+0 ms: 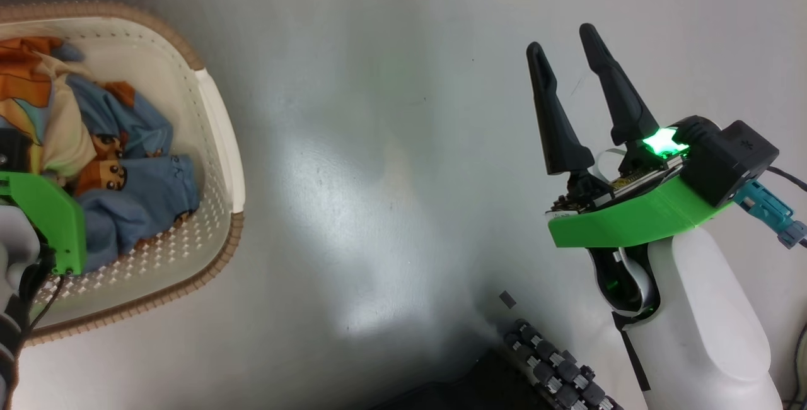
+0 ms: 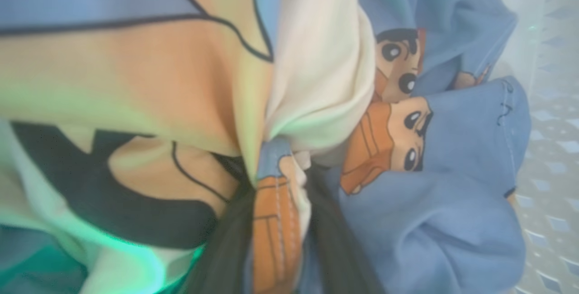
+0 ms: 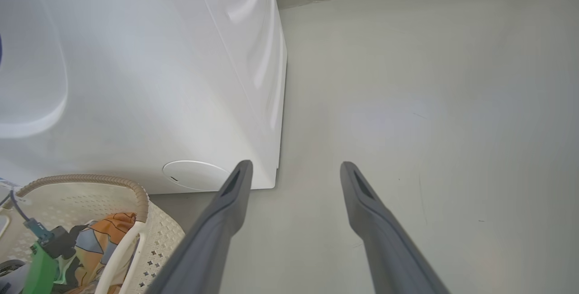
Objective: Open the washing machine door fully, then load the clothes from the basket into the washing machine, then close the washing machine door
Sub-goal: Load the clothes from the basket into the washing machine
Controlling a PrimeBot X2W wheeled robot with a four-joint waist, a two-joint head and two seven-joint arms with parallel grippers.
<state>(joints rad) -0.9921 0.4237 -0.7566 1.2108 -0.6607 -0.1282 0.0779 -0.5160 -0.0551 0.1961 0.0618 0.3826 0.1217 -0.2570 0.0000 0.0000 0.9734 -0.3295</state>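
- The basket (image 1: 217,126) stands on the grey floor (image 1: 378,176). It is cream with perforated walls and a brown rim band.
- The clothes (image 1: 126,189) lie inside the basket as a crumpled heap of light blue cloth with orange and cream cartoon prints. They reach toward the basket's wall on the robot's right, and the perforated bottom is bare on the near side.
- The left hand (image 2: 278,181) is down inside the basket and buried in the heap. In the left wrist view its two dark fingers (image 2: 226,248) stand close together, with a fold of orange and blue cloth pinched between them.
- From the head, that arm's green bracket (image 1: 47,221) shows above the basket's near left part. It covers the fingers, so the grip itself is hidden there.
- The right hand (image 1: 561,38) hangs over bare floor, well apart from the basket on the robot's right. Its fingers are spread wide with nothing between them, and a green light glows at its base.
- The washing machine (image 3: 135,81) stands just behind the basket, on the side away from the robot. Its white front panel and a round cover plate (image 3: 194,175) sit just above the basket's rim in the right wrist view. Whether the basket touches it cannot be told.
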